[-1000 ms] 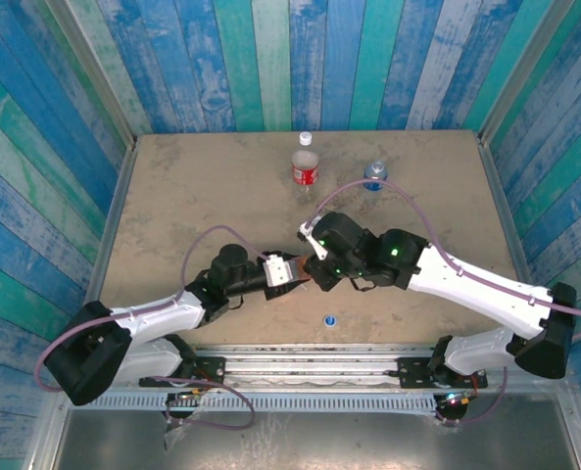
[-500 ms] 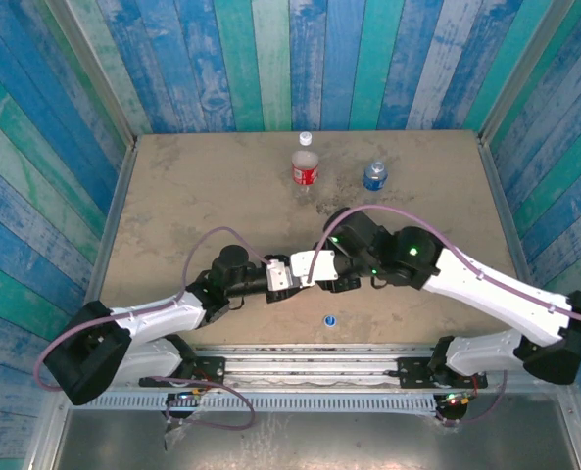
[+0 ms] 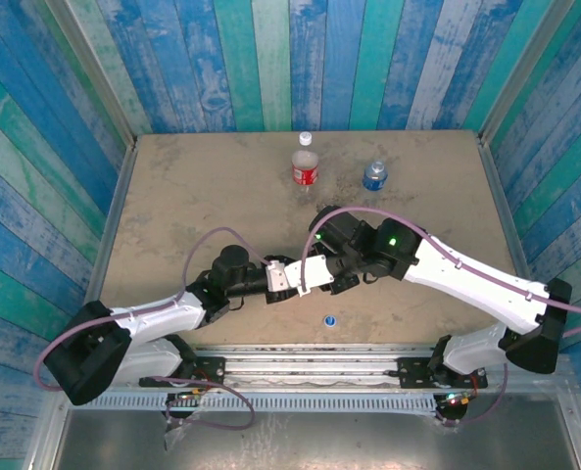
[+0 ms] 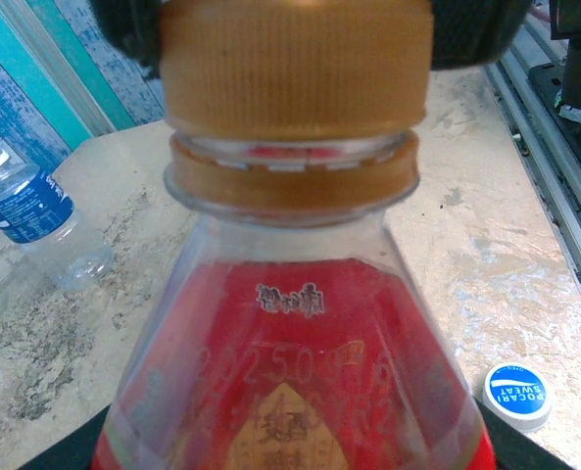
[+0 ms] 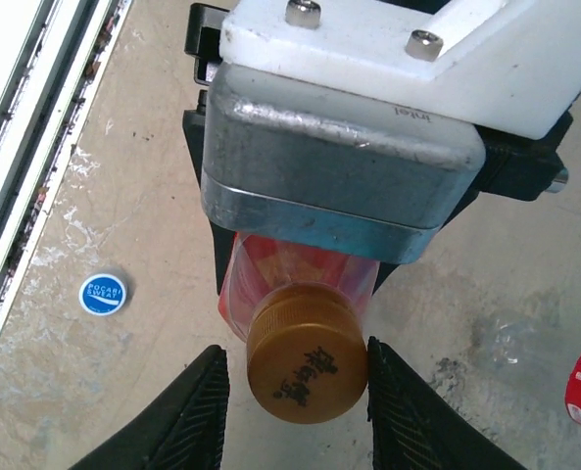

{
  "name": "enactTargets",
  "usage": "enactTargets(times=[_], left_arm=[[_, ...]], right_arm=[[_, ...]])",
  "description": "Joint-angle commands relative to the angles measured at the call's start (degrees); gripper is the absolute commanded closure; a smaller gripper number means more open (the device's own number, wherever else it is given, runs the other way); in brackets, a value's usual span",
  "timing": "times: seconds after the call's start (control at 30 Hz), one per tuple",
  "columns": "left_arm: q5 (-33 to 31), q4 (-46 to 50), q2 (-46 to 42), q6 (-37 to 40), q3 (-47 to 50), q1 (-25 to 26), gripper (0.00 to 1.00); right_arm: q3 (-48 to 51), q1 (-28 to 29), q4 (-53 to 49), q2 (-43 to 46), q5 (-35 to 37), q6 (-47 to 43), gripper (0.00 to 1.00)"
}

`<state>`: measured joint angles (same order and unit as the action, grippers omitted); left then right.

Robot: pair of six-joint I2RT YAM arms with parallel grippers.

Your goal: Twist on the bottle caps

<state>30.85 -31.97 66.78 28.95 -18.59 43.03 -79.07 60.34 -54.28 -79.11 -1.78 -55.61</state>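
Left of the red-label bottle (image 3: 306, 168) the bench (image 3: 192, 196) lies open; right of it stands 1 blue-label bottle (image 3: 373, 175), a gap between.

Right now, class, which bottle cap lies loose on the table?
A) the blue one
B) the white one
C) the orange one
A: the blue cap lies alone on the table near the front edge, while the orange cap sits on the red bottle and the white cap tops a far bottle.
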Motion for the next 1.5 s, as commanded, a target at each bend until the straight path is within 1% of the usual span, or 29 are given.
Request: enactTargets(times=[0.0, 0.1, 0.23, 0.3, 0.37, 0.43, 0.5, 0.53, 0.6, 0.63, 0.67, 0.7, 0.73, 0.77, 0.87, 0.9, 0.97, 1.07, 1.1, 1.2, 1.27, 1.3, 1.4, 1.47], left_arm=[[0.83, -1.62, 0.6, 0.38, -0.92, 0.21, 0.46], [0.48, -1.66, 0.54, 0.16, -0.9, 0.21, 0.45], [-2.41, -3.66, 0.22, -0.32, -0.71, 0.17, 0.46], [-4.64, -4.72, 0.27, 0.13, -0.84, 0.22, 0.46], [-7.16, -5.52, 0.94, 1.07, -1.69, 0.22, 0.46], [-9.02, -4.28, 2.24, 2.55, -3.74, 0.22, 0.46], [-10.16, -3.11, 3.53, 3.81, -5.6, 0.22, 0.46], [-10.5, -2.7, 4.09, 4.49, -6.38, 0.19, 0.46], [-10.98, -2.63, 4.81, 5.22, -7.59, 0.22, 0.46], [-10.99, -2.66, 4.84, 5.37, -8.18, 0.22, 0.46], [-10.82, -2.7, 6.24, 5.36, -8.47, 0.22, 0.46], [-10.64, -3.07, 6.66, 5.46, -8.63, 0.22, 0.46], [-10.64, -3.19, 7.06, 5.59, -8.81, 0.17, 0.46], [-10.75, -3.2, 7.29, 5.72, -8.98, 0.21, 0.46], [-10.6, -2.67, 8.33, 5.93, -9.58, -0.12, 0.46], [-9.91, -2.52, 8.48, 5.69, -9.69, -0.32, 0.46], [-8.11, -2.66, 8.58, 4.48, -9.78, -0.99, 0.46], [-6.44, -3.34, 8.17, 3.28, -9.64, -1.36, 0.46], [-6.02, -3.25, 7.89, 3.05, -9.63, -1.43, 0.46], [-4.02, -2.37, 7.16, 2.87, -9.89, -1.78, 0.46], [-0.91, -2.39, 6.55, 2.14, -9.82, -2.36, 0.47], [1.25, -2.72, 6.35, 1.33, -9.88, -2.82, 0.47], [5.27, -3.1, 6.38, 0.19, -10.06, -2.95, 0.48], [6.72, -3.21, 7.18, -0.26, -10.22, -2.95, 0.48]], right_arm=[[-0.35, -0.13, -2.34, -0.66, -1.13, 0.12, 0.64], [-0.67, -0.25, -1.81, -1.22, -0.67, 1.65, 0.81], [0.17, -0.74, 1.53, -0.75, 1.15, 7.33, 0.86], [1.36, -1.59, 5.5, 0.12, 1.14, 13.18, 0.88], [3.24, -2.37, 12.53, 1.33, 2.9, 23.65, 0.89], [5.41, -3.71, 20.31, 2.52, 4.98, 36.72, 0.95], [5.85, -4.57, 23.53, 2.99, 3.65, 47.26, 0.95], [6.1, -5.0, 25.28, 3.05, 3.84, 54.88, 0.99], [5.23, -6.81, 24.3, 2.61, 5.39, 71.81, 0.99], [4.23, -8.74, 22.12, 2.6, 3.92, 78.91, 0.99], [3.61, -11.1, 20.61, 2.84, 0.77, 83.86, 0.99], [3.39, -13.91, 20.22, 3.28, -4.33, 86.69, 0.97], [3.46, -16.02, 20.14, 3.84, -7.79, 87.01, 0.95], [3.56, -17.09, 20.04, 4.28, -9.68, 85.45, 0.92], [3.18, -17.66, 17.44, 4.75, -12.88, 73.25, 0.74], [2.91, -17.64, 16.1, 5.0, -12.13, 69.29, 0.7], [2.51, -18.17, 13.99, 5.82, -10.06, 61.87, 0.65], [2.05, -19.29, 12.2, 7.44, -11.95, 51.41, 0.57], [1.81, -19.3, 11.73, 8.01, -12.41, 45.95, 0.54], [2.55, -19.34, 9.48, 9.78, -15.23, 27.24, 0.51], [3.04, -19.17, 4.9, 10.62, -17.32, 10.86, 0.5], [2.48, -18.98, 1.68, 10.73, -17.07, 3.96, 0.48], [-1.07, -18.96, -0.69, 9.31, -12.7, -2.0, 0.46], [-3.52, -18.49, -2.07, 8.01, -13.24, -3.69, 0.46]])
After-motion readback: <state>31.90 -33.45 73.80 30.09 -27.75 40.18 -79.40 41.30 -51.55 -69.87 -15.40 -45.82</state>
